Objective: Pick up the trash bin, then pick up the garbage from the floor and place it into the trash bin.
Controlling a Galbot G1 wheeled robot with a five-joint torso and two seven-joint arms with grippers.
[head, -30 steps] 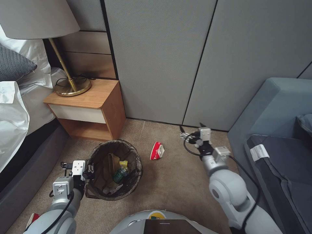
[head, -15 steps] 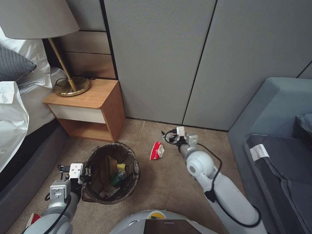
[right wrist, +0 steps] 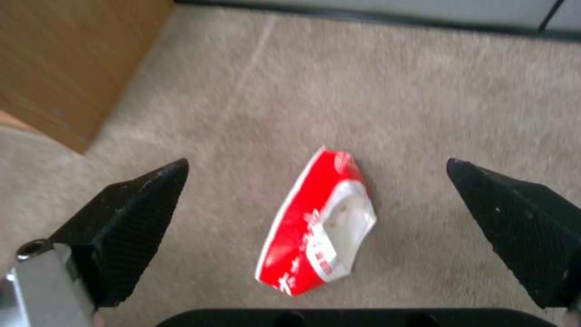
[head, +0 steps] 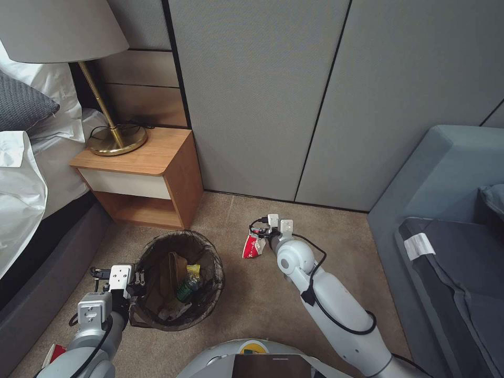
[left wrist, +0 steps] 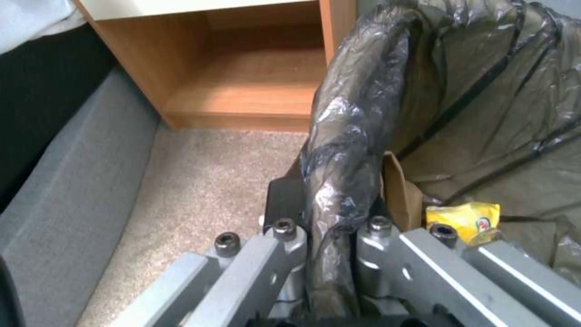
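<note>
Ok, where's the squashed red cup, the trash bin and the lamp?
squashed red cup (right wrist: 315, 227), right wrist view, its red-and-white side.
trash bin (head: 210, 252), head view, bag-covered rim at the lower left.
lamp (head: 116, 140), head view, its round brass base.

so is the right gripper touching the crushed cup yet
Apart. The right wrist view shows the right gripper open, its fingers wide of the crushed cup, carpet between.

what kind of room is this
Most likely a bedroom or hotel-style room: a bed with white linen at the left, a wooden nightstand bearing a brass lamp, and a grey-blue sofa at the right, all on carpet.
</note>
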